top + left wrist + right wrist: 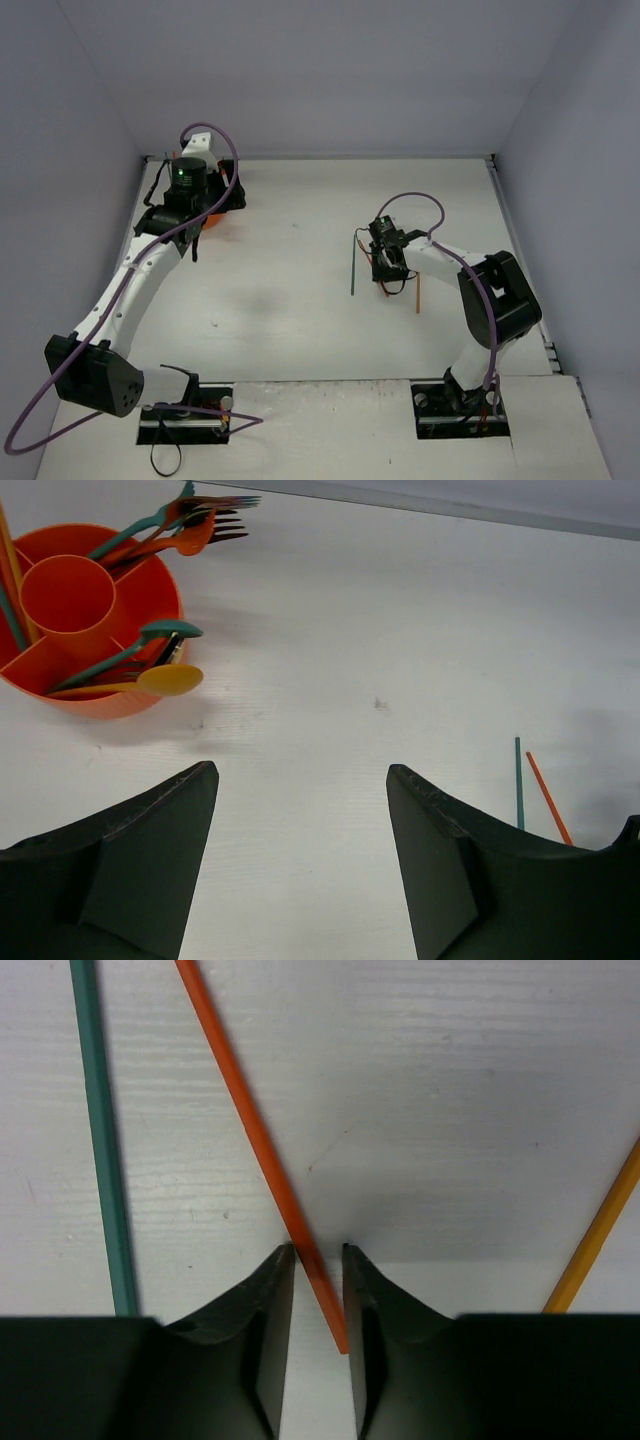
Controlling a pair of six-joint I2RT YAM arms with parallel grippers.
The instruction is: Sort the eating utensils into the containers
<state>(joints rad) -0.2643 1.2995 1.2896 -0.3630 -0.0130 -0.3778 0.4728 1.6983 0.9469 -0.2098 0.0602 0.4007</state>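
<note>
Three chopsticks are lying loose on the white table [300, 330], right of centre: a teal chopstick [100, 1140], an orange chopstick [240, 1090] and a yellow-orange chopstick [600, 1225]. All are slim, straight, plain sticks. Teal and orange are lying near each other, fanning apart toward one end. Yellow-orange is lying well apart on the other side, slanting the opposite way.

The right gripper [317, 1252] is sitting low over the orange chopstick near its end, one black finger on each side and the jaws nearly together. One fingertip [270, 1280] is touching the stick, and a thin strip of table is showing beside the other tip. Cannot tell if it is truly clamped. The stick is lying flat on the table.

The orange cup [100, 705] is standing at the far left of the table, mostly hidden under the left arm in the top view. It is round and low, with a centre tube and wedge compartments around it. Forks [200, 520] in orange, teal and dark are leaning out of one wedge. A teal spoon [165, 630] and a yellow spoon [170, 680] are leaning out of another, bowls hanging over the rim. Thin sticks are standing in a third wedge at the picture's edge.

The left gripper [300, 775] is hanging beside the cup, jaws wide apart, nothing between them.
</note>
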